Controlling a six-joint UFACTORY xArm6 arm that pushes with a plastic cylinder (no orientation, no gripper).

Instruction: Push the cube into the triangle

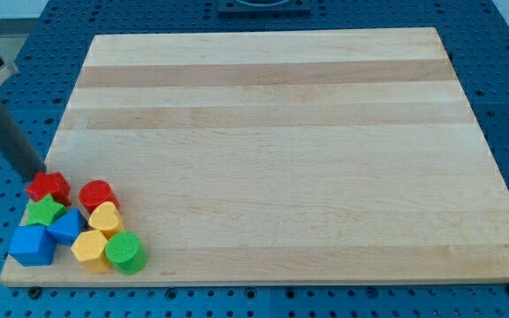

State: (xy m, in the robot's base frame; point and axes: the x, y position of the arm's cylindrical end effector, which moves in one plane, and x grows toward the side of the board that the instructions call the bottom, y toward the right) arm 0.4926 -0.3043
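Observation:
A blue cube (32,246) sits at the board's bottom left corner. A blue triangle-like block (65,227) lies just to its upper right, touching or nearly touching it. My tip (39,174) is at the view's left, against the upper left side of a red star-like block (49,186), above the cube. A green star (45,212) lies between the red block and the cube.
A red cylinder (96,194), a yellow block (105,217), another yellow block (89,249) and a green cylinder (126,253) crowd the same corner. The wooden board (281,132) ends close to the cube at the left and bottom edges.

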